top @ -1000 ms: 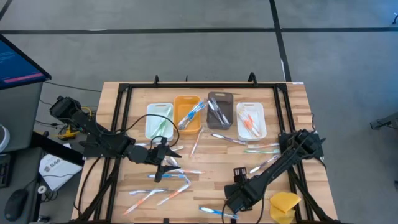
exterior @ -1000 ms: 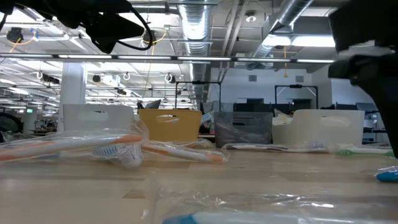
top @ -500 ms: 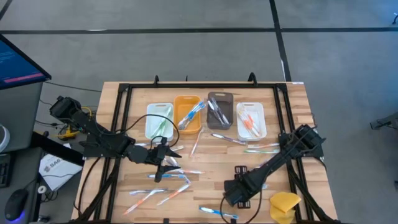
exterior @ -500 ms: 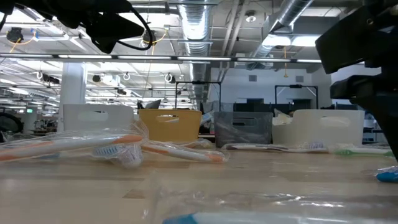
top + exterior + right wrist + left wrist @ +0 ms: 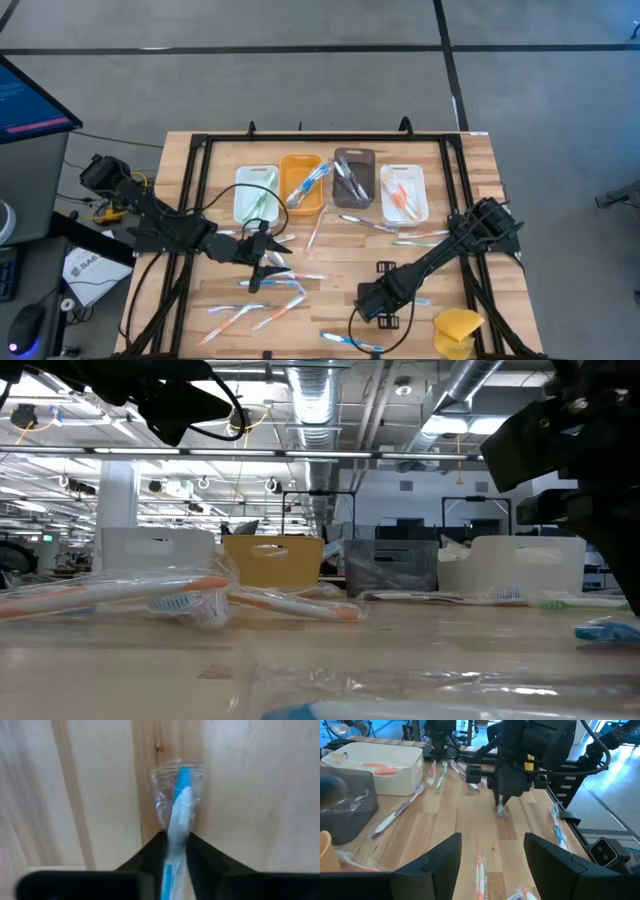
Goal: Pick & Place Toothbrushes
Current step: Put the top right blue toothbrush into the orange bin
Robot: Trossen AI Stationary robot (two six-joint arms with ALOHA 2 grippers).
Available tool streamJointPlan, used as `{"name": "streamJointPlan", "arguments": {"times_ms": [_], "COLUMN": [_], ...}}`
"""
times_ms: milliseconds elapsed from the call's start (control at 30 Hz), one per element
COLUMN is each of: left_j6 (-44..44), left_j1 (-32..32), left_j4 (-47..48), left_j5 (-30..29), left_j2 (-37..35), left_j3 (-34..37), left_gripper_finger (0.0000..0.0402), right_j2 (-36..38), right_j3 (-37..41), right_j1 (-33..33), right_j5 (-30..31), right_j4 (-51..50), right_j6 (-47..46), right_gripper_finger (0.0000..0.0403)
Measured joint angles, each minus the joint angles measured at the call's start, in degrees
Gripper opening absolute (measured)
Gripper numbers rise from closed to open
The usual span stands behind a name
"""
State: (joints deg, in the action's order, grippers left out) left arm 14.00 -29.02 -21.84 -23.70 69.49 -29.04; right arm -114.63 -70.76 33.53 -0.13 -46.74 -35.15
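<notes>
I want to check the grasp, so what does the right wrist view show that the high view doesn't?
Only the right wrist view shows the right gripper shut on the wrapped blue toothbrush. Only the high view shows the four bins, loose toothbrushes, the yellow lump and the waiting left gripper. Both show the wooden table.

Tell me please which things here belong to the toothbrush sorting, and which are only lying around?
Belong to the job:
- loose toothbrushes on the table
- blue toothbrush pinched in the right gripper
- four bins, some already holding brushes
- left gripper, open over the table's left side

Only lying about:
- yellow sponge at the table's near right corner
</notes>
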Motion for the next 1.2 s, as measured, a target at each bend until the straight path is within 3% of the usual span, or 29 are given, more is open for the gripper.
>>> {"name": "streamJointPlan", "arguments": {"times_ms": [100,300,500,667,867,1200], "left_j6": [0.0,-0.1,-0.2,-0.2,-1.9,-2.2], "left_j1": [0.0,0.0,0.0,0.0,0.0,0.1], "left_j4": [0.0,0.0,0.0,0.0,0.0,-0.2], "left_j5": [0.0,0.0,0.0,0.0,0.0,0.0], "left_j2": [0.0,0.0,0.0,0.0,0.0,0.0], "left_j3": [0.0,0.0,0.0,0.0,0.0,1.6], "left_gripper_finger": [0.0209,0.0209,0.0209,0.0209,0.0209,0.0209], "right_j2": [0.0,0.0,-0.2,-0.8,-1.1,-1.1], "right_j3": [0.0,0.0,-1.0,-4.6,-8.0,-10.6], "right_j1": [0.0,-0.1,-0.6,-0.6,-1.8,-5.4], "right_j5": [0.1,0.1,-0.1,0.0,5.9,5.7], "right_j4": [0.0,0.1,-0.8,-3.6,1.5,7.1], "right_j6": [0.2,0.6,2.4,3.5,9.3,20.7], "right_gripper_finger": [0.0015,0.0041,0.0012,0.0028,0.0015,0.0026]}}
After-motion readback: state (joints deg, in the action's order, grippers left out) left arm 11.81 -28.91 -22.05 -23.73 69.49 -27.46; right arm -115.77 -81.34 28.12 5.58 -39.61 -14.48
